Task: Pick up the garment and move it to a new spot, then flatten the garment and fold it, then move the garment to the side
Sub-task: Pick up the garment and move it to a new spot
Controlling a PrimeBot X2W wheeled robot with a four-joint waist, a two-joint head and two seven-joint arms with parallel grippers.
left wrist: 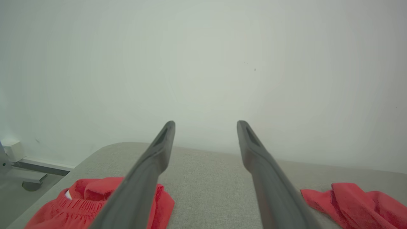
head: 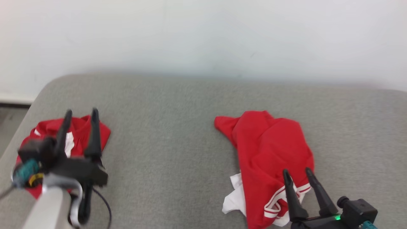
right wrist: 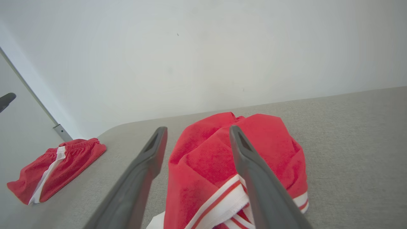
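The left tool hovers with its fingers spread wide and nothing between them. It is above the folded red garment, which lies at the left end of the grey bench, close to the edge. The right tool is spread wide too, its fingers over the near, white-trimmed hem of the crumpled red garment. That one lies right of the bench's middle, well apart from the folded one. A pale wall stands behind.
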